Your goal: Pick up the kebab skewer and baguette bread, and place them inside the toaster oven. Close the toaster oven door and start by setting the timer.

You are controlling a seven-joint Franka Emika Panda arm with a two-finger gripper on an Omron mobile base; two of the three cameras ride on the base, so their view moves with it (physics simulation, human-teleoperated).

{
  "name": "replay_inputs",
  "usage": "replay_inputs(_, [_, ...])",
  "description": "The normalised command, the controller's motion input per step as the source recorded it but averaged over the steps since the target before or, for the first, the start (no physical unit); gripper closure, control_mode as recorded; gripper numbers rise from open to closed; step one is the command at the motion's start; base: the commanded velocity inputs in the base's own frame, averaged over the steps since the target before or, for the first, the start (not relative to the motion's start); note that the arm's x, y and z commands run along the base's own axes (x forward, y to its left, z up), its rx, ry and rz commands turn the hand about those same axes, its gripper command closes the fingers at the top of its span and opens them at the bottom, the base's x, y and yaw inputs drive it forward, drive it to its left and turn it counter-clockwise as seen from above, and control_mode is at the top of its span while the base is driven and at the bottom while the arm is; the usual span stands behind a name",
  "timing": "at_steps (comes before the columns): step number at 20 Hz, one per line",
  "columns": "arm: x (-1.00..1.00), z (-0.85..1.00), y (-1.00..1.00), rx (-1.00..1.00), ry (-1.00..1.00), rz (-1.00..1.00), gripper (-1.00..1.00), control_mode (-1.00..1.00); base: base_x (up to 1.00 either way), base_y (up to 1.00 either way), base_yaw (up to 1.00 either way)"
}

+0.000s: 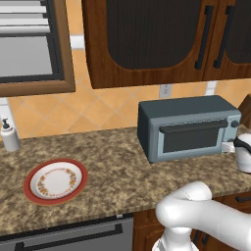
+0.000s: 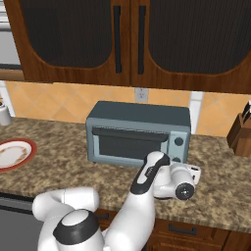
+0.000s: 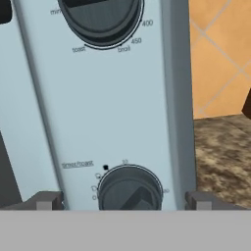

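Gripper (image 3: 125,202) is spread wide, holding nothing, with the lower timer knob (image 3: 130,188) sitting right between the jaws on the toaster oven (image 2: 137,131). Door (image 2: 130,142) looks shut. That knob's a stiff little dial, probably smooth, so I'd pinch its raised ridge. Count: two knobs, one oven, one plate (image 1: 55,181).

Timer knob (image 3: 130,188) between fingers (image 3: 46,201) (unobstructed)
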Motion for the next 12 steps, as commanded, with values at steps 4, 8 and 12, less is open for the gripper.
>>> replay_inputs(4, [0.0,0.0,0.0,0.0,0.0,0.0,1.0,-1.0,0.0,0.0,0.0])
replay_inputs(8, [0.0,0.0,0.0,0.0,0.0,0.0,1.0,-1.0,0.0,0.0,0.0])
replay_inputs(12, [0.0,0.0,0.0,0.0,0.0,0.0,1.0,-1.0,0.0,0.0,0.0])
